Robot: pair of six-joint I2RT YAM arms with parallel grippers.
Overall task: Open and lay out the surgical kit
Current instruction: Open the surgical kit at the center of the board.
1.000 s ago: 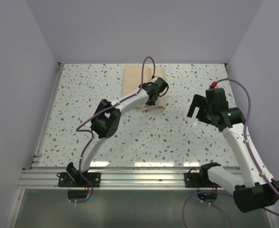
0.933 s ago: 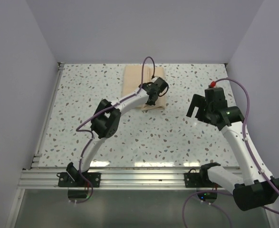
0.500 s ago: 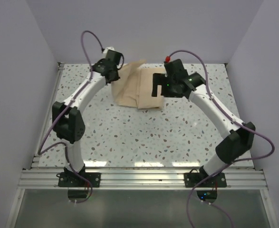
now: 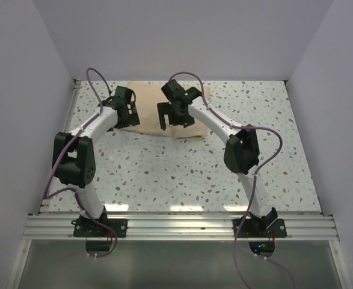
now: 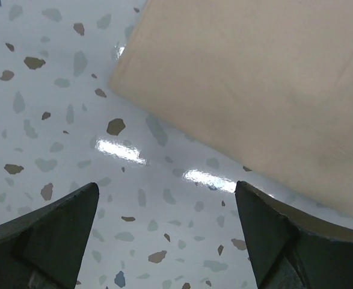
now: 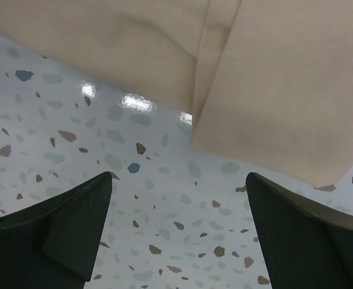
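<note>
Our left pincer stands spread wide with nothing caught in it. Only bare speckled counter shows in the gap. Just beyond, toward 1 o'clock in its wrist view, a corner of the tan cloth wrap lies flat, apart from both tips. Seen from above, this left pincer hangs over the wrap's left edge.

Our right pincer is likewise spread and grips nothing. Past its tips, from 11 to 2 o'clock, the wrap fills the top of its view. There one layer overlaps another, and a folded edge runs down to a corner near 12 o'clock. Seen from above, this right pincer sits over the wrap's middle, near its front edge.

The wrap lies at 12 o'clock on the counter, close to the back wall, with one flap laid out toward 9 o'clock. What it holds is hidden from us. The left arm and the right arm reach in from 6 o'clock.
</note>
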